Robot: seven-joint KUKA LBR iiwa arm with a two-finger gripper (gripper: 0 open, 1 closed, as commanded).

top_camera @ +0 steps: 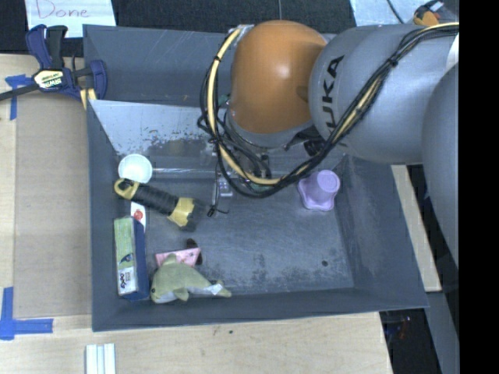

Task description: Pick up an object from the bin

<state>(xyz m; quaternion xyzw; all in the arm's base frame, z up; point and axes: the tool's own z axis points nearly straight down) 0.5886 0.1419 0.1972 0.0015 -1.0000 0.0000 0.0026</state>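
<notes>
- The gripper (221, 190) hangs below the arm's orange cover, at the centre of the frame, over the bare floor of the bin (281, 263). Whether it is wide or narrow cannot be told, and nothing shows in its grasp.
- Nearest to it, just to its left, is a black-handled tool (158, 202) with 2 yellow ends. It lies flat and slanted, with 1 end toward the gripper.
- A white scoop (134, 167) sits at the tool's upper-left end.
- A purple cup (320, 189) lies to the right of the gripper, apart from it.
- In the lower left, a green packet (124, 257) lies along the bin's wall.
- Beside the packet are a pink card (179, 256) and a green plush toy (178, 281).
</notes>
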